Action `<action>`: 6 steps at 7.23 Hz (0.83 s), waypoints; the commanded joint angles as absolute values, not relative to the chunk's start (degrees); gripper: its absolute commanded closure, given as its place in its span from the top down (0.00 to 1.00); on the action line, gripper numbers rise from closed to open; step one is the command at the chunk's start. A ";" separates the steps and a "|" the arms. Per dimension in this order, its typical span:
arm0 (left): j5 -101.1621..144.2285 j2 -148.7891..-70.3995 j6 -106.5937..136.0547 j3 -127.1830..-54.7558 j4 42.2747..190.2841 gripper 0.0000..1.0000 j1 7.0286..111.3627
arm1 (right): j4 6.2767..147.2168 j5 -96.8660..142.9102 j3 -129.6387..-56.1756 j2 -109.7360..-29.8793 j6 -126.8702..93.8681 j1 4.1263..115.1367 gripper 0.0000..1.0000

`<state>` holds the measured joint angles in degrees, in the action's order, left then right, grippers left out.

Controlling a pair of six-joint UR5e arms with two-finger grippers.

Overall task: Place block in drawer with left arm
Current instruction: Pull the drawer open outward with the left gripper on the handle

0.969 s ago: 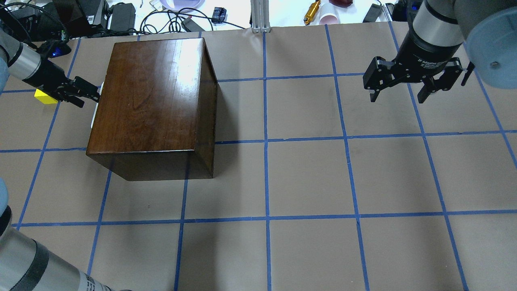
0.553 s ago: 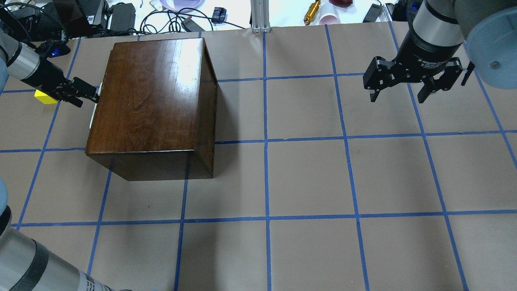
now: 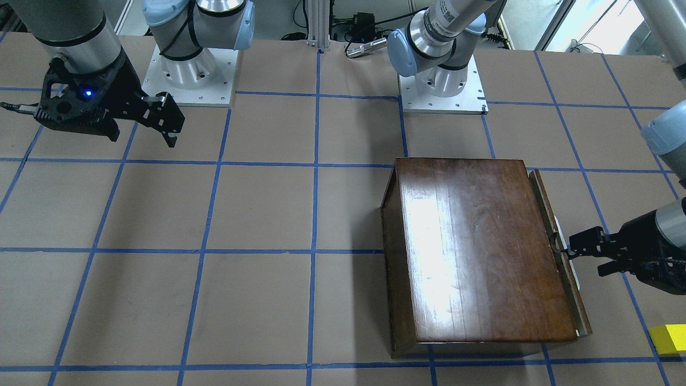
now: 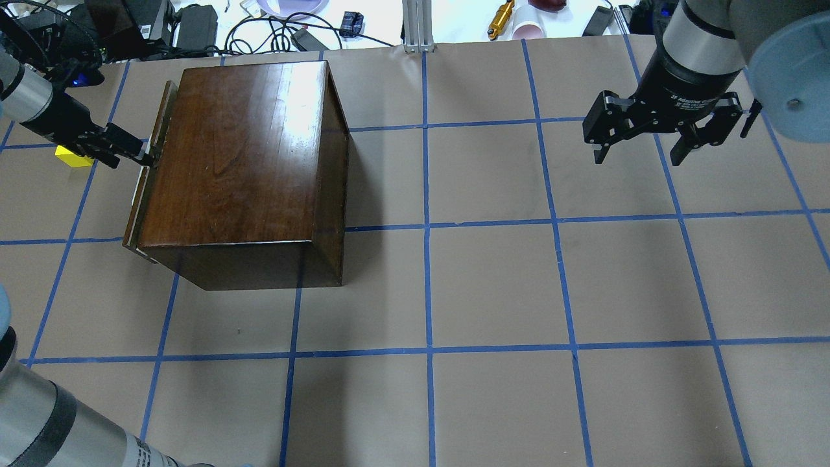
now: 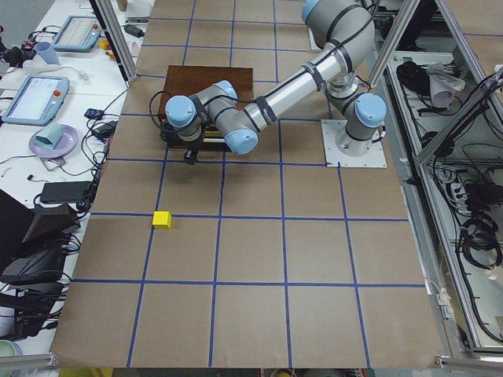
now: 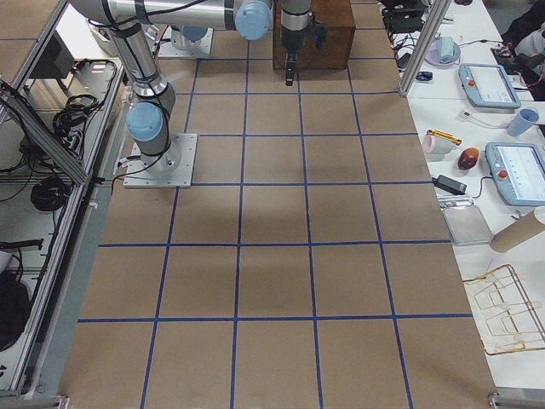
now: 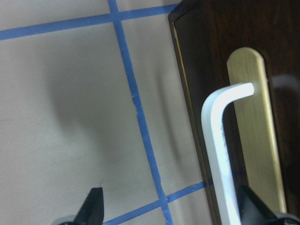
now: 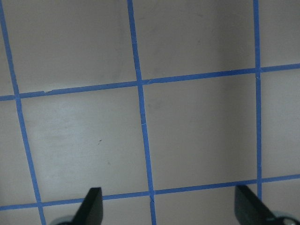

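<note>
Looking down from behind the robot, we find the dark brown cabinet (image 4: 240, 155) standing on the desk (image 4: 493, 285) at the far left, its glossy top catching the light. Along its left side the drawer (image 4: 141, 194) stands a little way out of the body, so that only a thin strip of its dark front shows; we cannot see into it. The left arm (image 5: 275, 98) reaches in low from the left edge, and the left pincer (image 4: 133, 159) sits right at that front, its fingers spread rather than pressed together. From the left wrist camera we see the two fingertips (image 7: 95, 206) wide apart at the bottom of the picture. The white bent handle (image 7: 215, 140) lies just inside the right-hand one and rises from a brass plate (image 7: 255, 140); whether that finger touches the handle we cannot tell. In the front-facing view one finger reaches to the handle while the other hangs clear of it. The block (image 4: 72, 157) lies on the desk just left of the pincer, partly hidden behind it from above and outside the drawer. The view from the left end shows it alone, apart from the cabinet. The right pincer (image 4: 639, 154) hovers over the far right of the desk, spread wide and holding nothing, with a blue light (image 3: 87, 94) glowing on its body.
</note>
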<state>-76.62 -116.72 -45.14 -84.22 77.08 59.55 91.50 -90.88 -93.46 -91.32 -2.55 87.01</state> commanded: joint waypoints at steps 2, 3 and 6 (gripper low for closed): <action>-78.56 -117.60 -46.93 -82.45 77.17 0.99 58.80 | 91.49 -90.88 -93.43 -91.32 -2.55 87.01 1.00; -78.75 -117.68 -46.93 -81.92 77.17 0.99 58.80 | 91.49 -90.88 -93.51 -91.32 -2.55 87.01 1.00; -79.28 -117.95 -48.69 -81.65 77.08 0.99 57.66 | 91.49 -90.88 -93.43 -91.32 -2.55 87.01 1.00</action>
<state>-79.11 -117.84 -48.00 -81.73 77.09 58.32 91.49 -90.88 -93.44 -91.32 -2.55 87.01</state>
